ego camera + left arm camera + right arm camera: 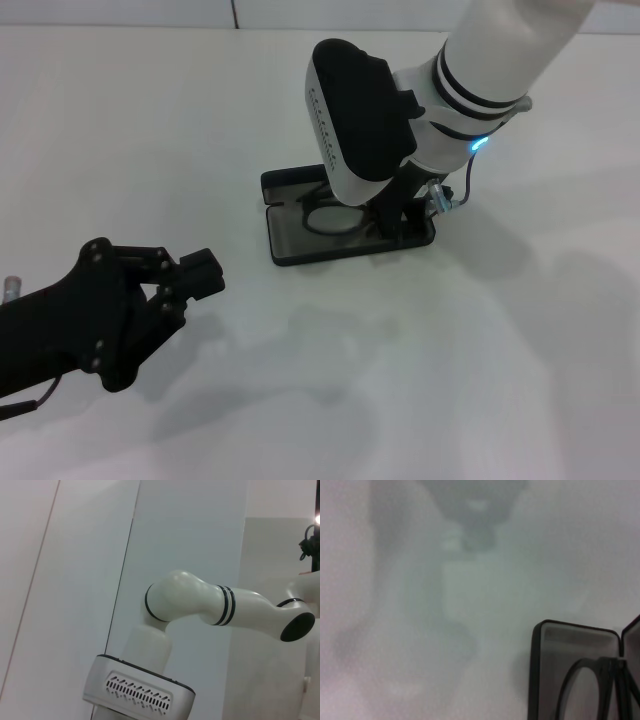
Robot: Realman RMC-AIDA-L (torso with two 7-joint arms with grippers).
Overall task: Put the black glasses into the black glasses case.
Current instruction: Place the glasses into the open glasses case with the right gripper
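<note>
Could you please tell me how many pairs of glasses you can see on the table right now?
1. The black glasses lie inside the open black glasses case at mid-table, partly hidden beneath the right pincer. Nothing suggests another pair.

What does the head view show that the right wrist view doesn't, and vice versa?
Only the head view shows the right gripper down at the open black glasses case, and the left gripper held apart above the white table. Only the right wrist view shows the case's grey lining up close. Both show the black glasses lying inside the case.
</note>
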